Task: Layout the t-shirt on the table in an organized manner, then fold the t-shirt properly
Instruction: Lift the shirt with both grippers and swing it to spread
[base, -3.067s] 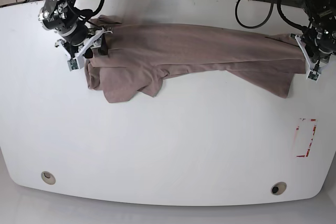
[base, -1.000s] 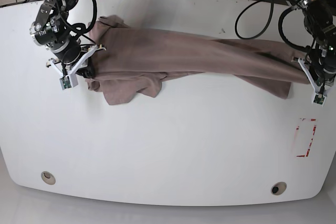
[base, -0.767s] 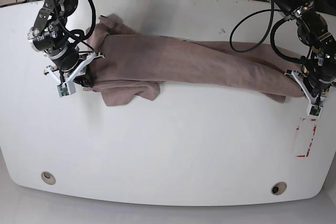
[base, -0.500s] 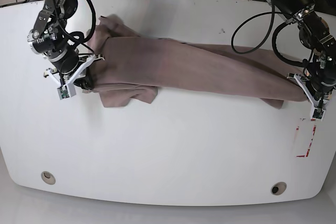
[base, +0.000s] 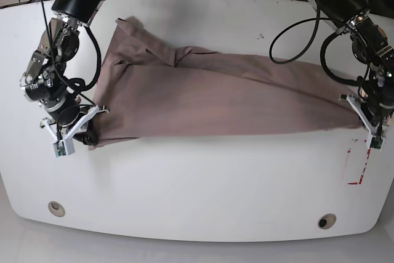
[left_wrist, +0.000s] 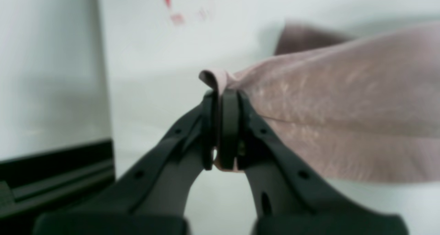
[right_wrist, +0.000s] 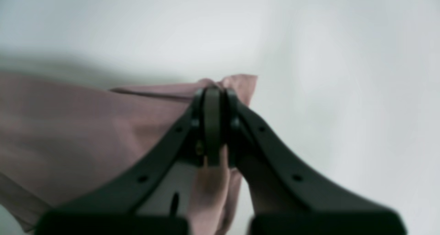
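The mauve-brown t-shirt (base: 209, 100) lies stretched across the white table (base: 203, 189), pulled taut between both grippers. My right gripper (base: 92, 135), on the left of the base view, is shut on the shirt's near left corner; the right wrist view shows its fingertips (right_wrist: 213, 94) pinching a fold of cloth (right_wrist: 86, 125). My left gripper (base: 364, 117), at the right side, is shut on the opposite end. In the left wrist view its fingertips (left_wrist: 221, 99) clamp a rolled edge of the t-shirt (left_wrist: 343, 108). A far corner of the shirt (base: 126, 26) trails toward the back left.
A red-white tape rectangle (base: 358, 163) marks the table just in front of the left gripper. Two round grommet holes (base: 56, 208) (base: 326, 220) sit near the front edge. Black cables (base: 295, 4) hang over the back edge behind both arms.
Both grippers have pulled toward the front of the table, dragging the shirt with them. The bunched fold at the left has opened out and the cloth now lies wider and flatter.
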### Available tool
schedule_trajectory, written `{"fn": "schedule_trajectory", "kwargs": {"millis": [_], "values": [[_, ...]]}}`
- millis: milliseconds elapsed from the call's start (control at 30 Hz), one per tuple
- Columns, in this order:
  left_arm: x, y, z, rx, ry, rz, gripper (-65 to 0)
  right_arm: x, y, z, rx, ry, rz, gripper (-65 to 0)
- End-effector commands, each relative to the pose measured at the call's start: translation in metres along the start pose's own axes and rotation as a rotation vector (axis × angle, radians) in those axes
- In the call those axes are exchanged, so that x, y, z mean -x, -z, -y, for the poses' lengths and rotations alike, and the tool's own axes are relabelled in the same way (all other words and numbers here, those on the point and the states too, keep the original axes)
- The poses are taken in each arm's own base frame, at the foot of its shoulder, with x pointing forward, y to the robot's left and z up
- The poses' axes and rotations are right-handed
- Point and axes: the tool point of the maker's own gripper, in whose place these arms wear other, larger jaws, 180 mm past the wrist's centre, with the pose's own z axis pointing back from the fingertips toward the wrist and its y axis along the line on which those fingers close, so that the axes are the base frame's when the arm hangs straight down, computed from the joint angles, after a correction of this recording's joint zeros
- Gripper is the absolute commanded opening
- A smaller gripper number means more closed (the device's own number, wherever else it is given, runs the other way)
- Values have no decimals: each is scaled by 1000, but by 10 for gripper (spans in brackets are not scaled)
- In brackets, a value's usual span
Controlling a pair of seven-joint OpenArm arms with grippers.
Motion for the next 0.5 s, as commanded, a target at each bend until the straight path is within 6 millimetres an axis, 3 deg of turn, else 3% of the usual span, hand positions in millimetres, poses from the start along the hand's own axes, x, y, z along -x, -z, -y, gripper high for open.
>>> {"fn": "schedule_trajectory", "kwargs": {"millis": [0, 467], "values": [[-36, -11, -18, -47, -10, 104, -650, -31, -5, 16, 29, -25, 70, -650], [-165, -56, -39, -95, 3, 407, -650, -144, -25, 39, 86, -129, 279, -650]]}}
